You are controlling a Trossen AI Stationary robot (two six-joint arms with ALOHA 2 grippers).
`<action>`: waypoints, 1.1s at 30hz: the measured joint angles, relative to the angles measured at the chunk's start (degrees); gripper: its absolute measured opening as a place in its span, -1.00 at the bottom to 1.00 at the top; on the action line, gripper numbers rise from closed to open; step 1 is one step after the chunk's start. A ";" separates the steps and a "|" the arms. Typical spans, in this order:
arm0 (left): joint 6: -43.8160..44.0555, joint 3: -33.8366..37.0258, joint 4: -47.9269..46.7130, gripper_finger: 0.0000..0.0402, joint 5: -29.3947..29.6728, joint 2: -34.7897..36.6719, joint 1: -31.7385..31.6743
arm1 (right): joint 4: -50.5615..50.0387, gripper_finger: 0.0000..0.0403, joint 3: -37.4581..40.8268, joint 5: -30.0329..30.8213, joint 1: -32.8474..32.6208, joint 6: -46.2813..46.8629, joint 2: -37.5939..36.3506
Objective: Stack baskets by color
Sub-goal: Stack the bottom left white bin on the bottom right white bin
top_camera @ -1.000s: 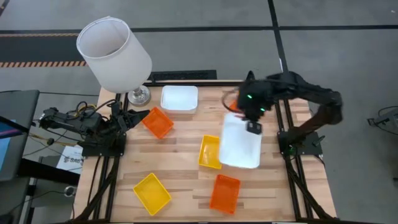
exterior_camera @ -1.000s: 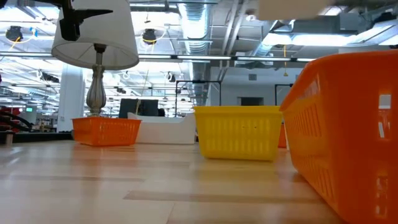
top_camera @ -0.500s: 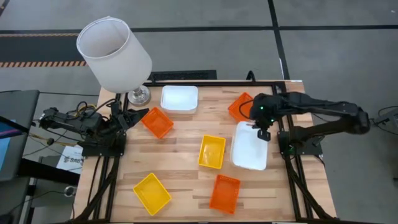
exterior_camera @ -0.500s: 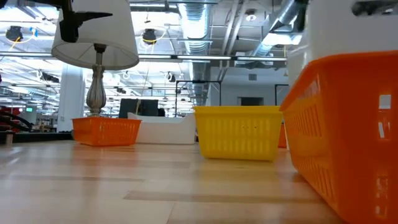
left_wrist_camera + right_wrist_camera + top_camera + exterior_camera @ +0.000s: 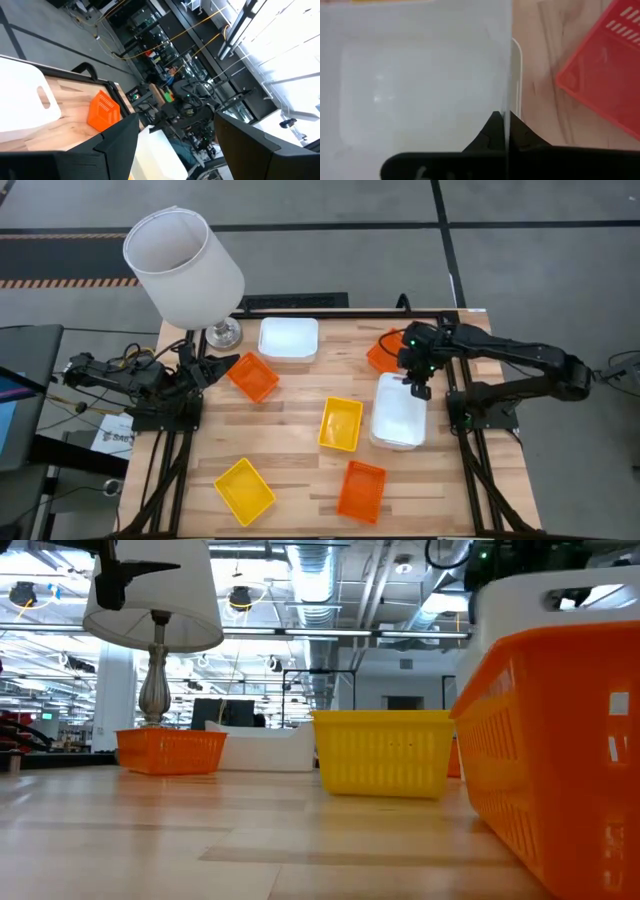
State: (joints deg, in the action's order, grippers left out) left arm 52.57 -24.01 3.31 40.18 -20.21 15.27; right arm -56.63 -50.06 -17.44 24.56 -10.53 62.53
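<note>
My right gripper is shut on a white basket at the table's right side, just over a second white basket whose rim shows beside it. In the low view the held white basket rises behind the near orange basket. A third white basket sits at the far edge. My left gripper stands open at the left edge, beside an orange basket. Yellow baskets and orange baskets lie flat on the wood. My right gripper pinches the white basket's far short wall near its right end, one finger inside and one outside. The fingers slant down from the right. The basket sits level, open side up, over the second white basket; whether the two touch I cannot tell.
A lamp with a big white shade stands at the far left corner on its metal foot. Bare wood lies between the baskets in the middle. In the left wrist view the right arm shows far off.
My right gripper has come down with the white basket and shifted a little toward the table's right edge. The basket has stayed level and open side up, and now sits low over the second white basket.
</note>
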 joint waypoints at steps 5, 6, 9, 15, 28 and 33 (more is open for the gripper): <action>-0.01 0.00 0.00 0.23 0.21 0.00 0.00 | -0.11 -1.00 0.02 -0.84 0.31 -1.53 2.10; -0.01 0.00 0.00 0.23 0.28 0.00 0.00 | 0.00 -1.00 0.02 -0.88 0.30 -1.74 2.47; -0.01 0.00 0.00 0.23 0.43 0.00 0.00 | 0.89 -1.00 0.02 -0.76 0.33 -2.01 3.69; -0.41 0.01 0.00 0.23 1.07 0.00 0.00 | 1.49 -1.00 0.02 -0.69 0.35 -2.18 5.79; -0.38 0.02 0.00 0.23 1.05 0.00 0.01 | 0.79 -1.00 0.02 0.78 0.37 -1.55 3.16; -0.40 0.01 0.02 0.23 1.05 0.00 0.00 | 0.02 -1.00 0.02 1.15 1.98 -1.34 2.94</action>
State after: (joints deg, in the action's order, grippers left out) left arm 52.16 -24.00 3.33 41.23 -20.21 15.27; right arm -56.60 -50.04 -16.29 26.54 -11.87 65.47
